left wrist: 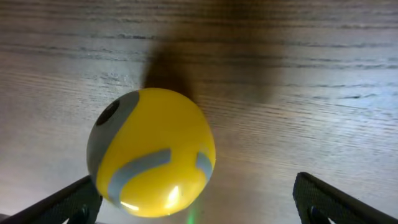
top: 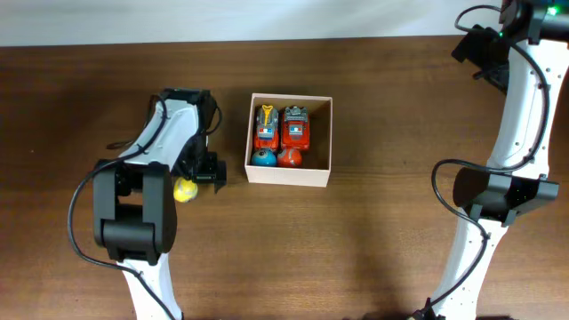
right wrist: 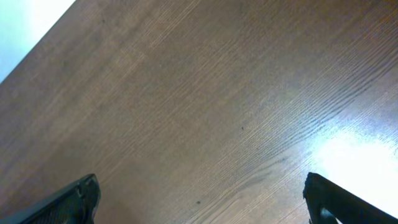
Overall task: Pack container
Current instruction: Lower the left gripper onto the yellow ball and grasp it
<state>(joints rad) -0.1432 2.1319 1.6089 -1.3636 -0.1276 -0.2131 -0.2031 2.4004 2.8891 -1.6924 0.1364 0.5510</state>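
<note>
- Left gripper (left wrist: 196,186): fingers spread wide, gripping nothing. The yellow ball (left wrist: 152,152) lies between them, crowding one finger.
- Best to centre on the ball first, then close across its widest girth.
- Container (top: 289,176): just beyond those fingers, part-filled.
- Right gripper (right wrist: 202,199): wide open, empty, well apart.

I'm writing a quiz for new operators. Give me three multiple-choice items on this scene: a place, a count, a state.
1. Where is the yellow ball? A on the table beside the container; B in the container; C on the floor.
2. How many toy cars lie in the container? A one; B two; C four.
3. The left gripper is: A open; B shut on the ball; C shut, empty.
Answers: A, it rests on wood outside the container; B, two red cars lie side by side; A, its fingers stand wide apart.
</note>
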